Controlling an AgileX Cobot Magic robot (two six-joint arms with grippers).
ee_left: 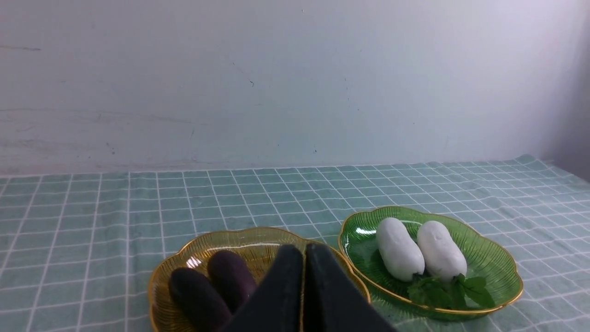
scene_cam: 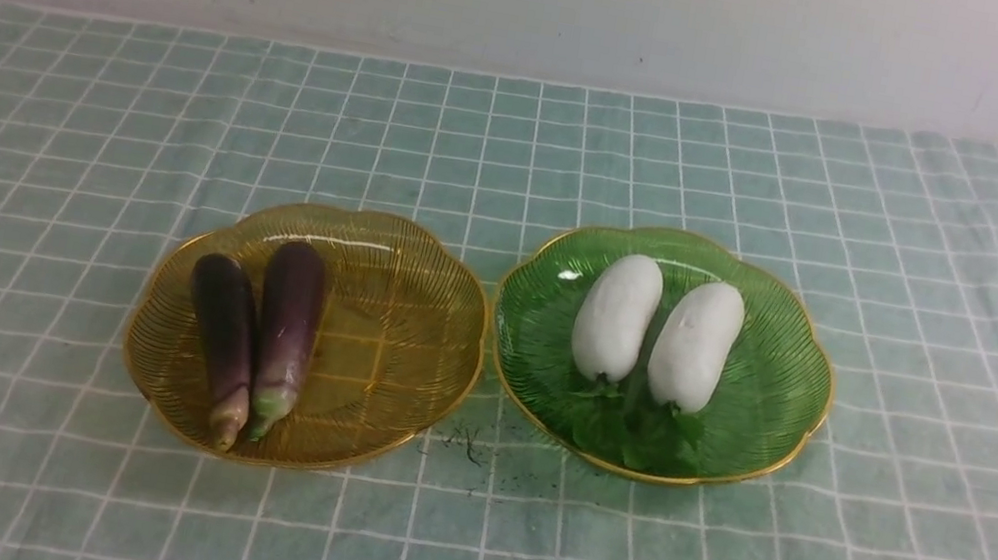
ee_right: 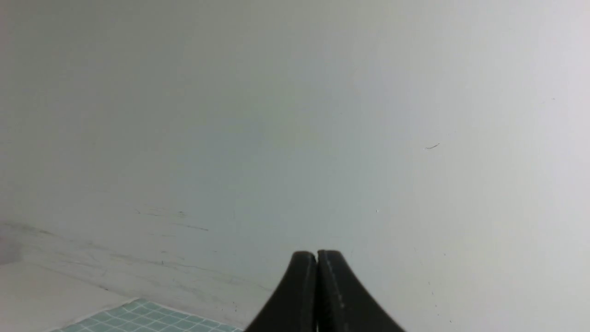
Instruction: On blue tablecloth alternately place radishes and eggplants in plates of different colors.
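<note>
Here, eggplants [ee_left: 228, 276] lie near the closed left claw [ee_left: 304, 251].

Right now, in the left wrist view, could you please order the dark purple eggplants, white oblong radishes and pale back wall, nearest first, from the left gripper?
1. Eggplants, amber plate, ahead of the left gripper.
2. Radishes, green plate.
3. Back wall, beyond both.

The checked cloth [scene_cam: 963, 297] looks woven, matt and faintly creased. The amber plate [scene_cam: 407, 346] and green plate [scene_cam: 765, 385] are glossy, ribbed, translucent and gold-rimmed. Eggplants [scene_cam: 292, 306] shine smoothly; radishes [scene_cam: 696, 343] look matt. My jaws are matt black.
</note>
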